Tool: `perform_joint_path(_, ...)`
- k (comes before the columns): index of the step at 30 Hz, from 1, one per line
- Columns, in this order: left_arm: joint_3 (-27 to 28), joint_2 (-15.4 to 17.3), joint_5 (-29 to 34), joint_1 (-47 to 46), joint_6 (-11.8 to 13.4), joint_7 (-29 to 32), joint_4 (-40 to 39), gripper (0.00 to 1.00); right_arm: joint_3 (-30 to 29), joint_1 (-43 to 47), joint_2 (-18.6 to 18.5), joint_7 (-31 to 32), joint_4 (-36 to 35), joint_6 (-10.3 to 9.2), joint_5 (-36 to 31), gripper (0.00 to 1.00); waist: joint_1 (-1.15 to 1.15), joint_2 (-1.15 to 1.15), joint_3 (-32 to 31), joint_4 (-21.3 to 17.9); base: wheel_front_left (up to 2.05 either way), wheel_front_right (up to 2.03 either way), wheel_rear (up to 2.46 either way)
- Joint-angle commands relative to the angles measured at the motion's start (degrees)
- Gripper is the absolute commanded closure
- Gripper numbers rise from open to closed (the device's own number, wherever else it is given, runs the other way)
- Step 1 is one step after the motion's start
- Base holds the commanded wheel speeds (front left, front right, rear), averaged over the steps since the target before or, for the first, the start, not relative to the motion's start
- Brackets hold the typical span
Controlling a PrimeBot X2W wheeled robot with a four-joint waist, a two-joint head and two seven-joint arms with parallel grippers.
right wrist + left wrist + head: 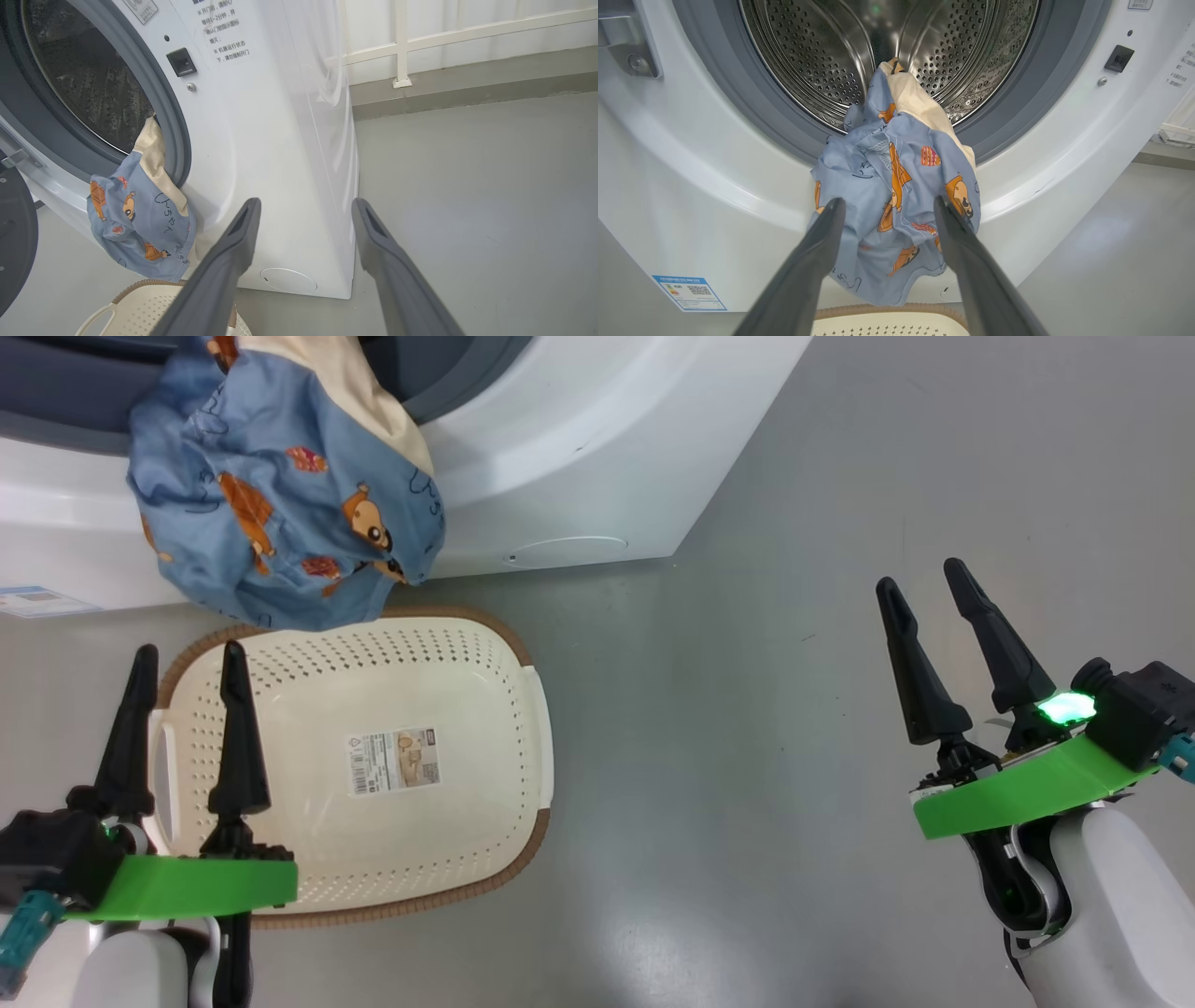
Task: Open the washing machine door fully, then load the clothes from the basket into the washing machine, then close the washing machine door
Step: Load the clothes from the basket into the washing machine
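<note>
Presently the clothes [280, 513] hang half out of the washing machine [579, 448], draped over its front lip just above the basket [467, 653] on the floor [747, 709]. Left claw [189, 651] stands wide over the basket's edge; right claw [920, 576] wide, well apart.

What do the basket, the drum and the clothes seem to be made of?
Basket: probably moulded plastic, cream, slightly glossy, with punched holes. Drum: shiny metal, likely steel; it mirrors light. Clothes: soft printed fabric, perhaps cotton; it folds and creases.
</note>
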Motion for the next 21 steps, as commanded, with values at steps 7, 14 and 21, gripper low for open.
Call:
perform_joint_path(7,1.87,1.11,0.35,-0.48,0.04,-0.28,0.39,0.00,1.08,0.99,-0.26,-0.26,-1.14,0.09,-0.44,0.00,0.00,0.00,0.16,-0.32,0.00,0.00,0.00)
perform_joint_path(14,0.08,1.84,-0.80,-3.38,-0.12,0.10,5.21,0.00,1.03,0.84,-0.22,-0.26,-1.09,0.09,-0.34,0.00,0.00,0.00,0.48,-0.31,0.00,0.00,0.00)
perform_joint_path(21,-1.97,3.57,-2.75,-9.29,-0.25,1.20,13.41,0.00,1.04,0.47,-0.08,-0.26,-1.39,0.09,-0.33,0.00,0.00,0.00,1.66,-0.77,0.00,0.00,0.00)
